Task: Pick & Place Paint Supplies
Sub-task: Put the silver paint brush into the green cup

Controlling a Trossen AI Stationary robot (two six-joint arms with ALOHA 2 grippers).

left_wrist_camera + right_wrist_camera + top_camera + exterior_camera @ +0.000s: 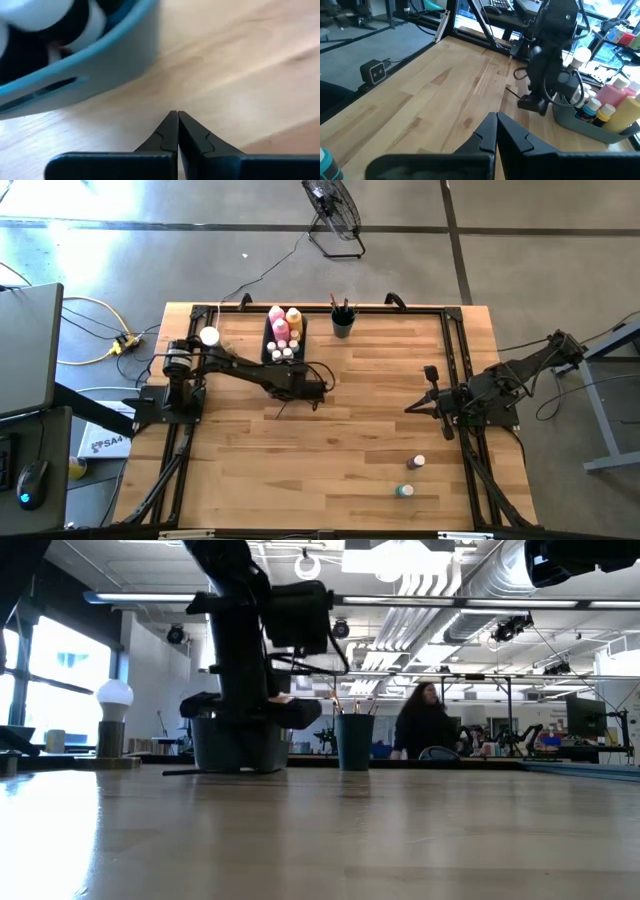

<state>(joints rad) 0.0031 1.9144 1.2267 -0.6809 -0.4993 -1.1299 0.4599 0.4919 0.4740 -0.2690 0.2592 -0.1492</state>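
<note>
Left gripper (177, 131) pressed together, empty, just beside the bin (283, 340) of paint bottles (283, 352) – right gripper (496, 131) likewise, apparently hovering.

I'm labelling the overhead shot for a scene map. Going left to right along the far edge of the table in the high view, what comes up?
White knob on its tan base → dark bin holding the pink bottle and yellow bottle → dark cup of paintbrushes.
</note>
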